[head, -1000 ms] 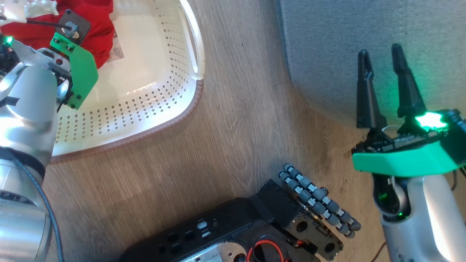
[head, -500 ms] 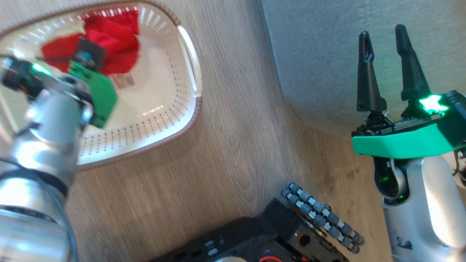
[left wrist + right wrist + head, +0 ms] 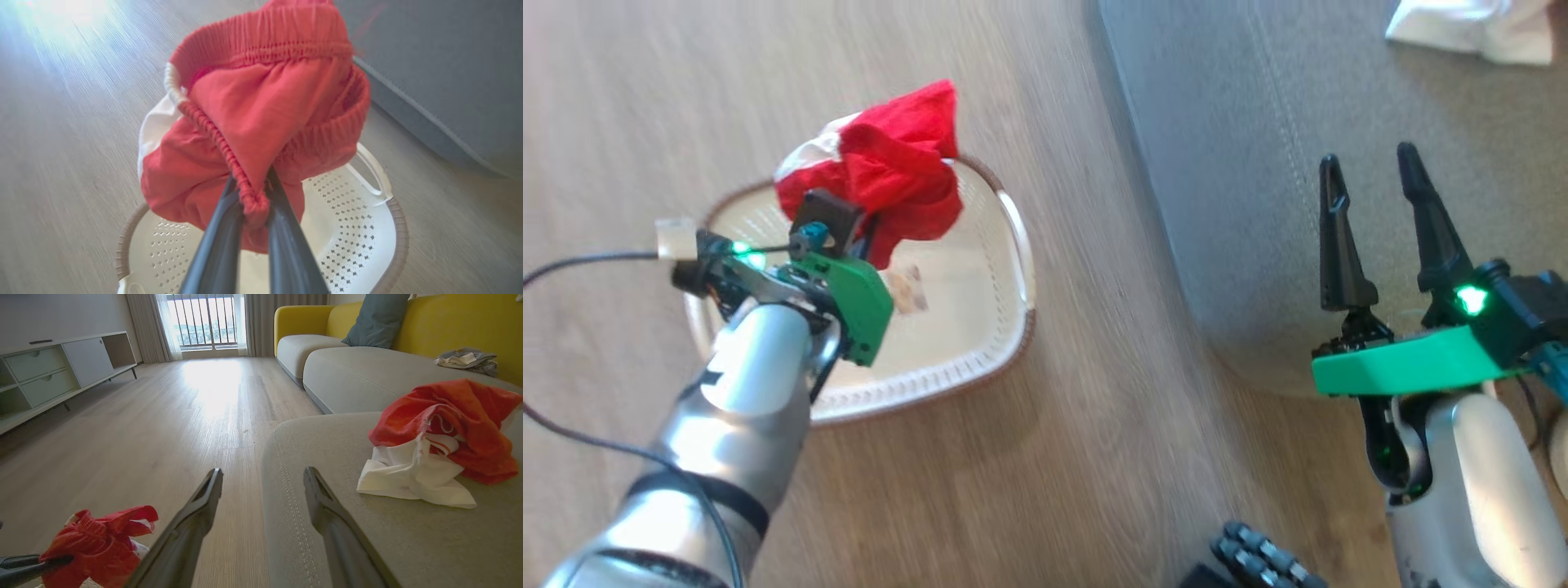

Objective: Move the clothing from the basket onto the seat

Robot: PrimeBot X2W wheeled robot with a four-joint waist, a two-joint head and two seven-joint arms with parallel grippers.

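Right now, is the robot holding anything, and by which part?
The left end effector pinches the shorts by the waistband; the right end effector is empty.

We see soft, crinkled red cloth shorts (image 3: 265, 106) with a gathered elastic band, a glossy perforated plastic basket (image 3: 359, 232) at six o'clock from them, a matt woven grey seat (image 3: 367, 547) and a smooth wood-grain floor (image 3: 1054, 457).

Bright daylight, glare on the floor (image 3: 212, 379), motion-blurred head and left wrist views
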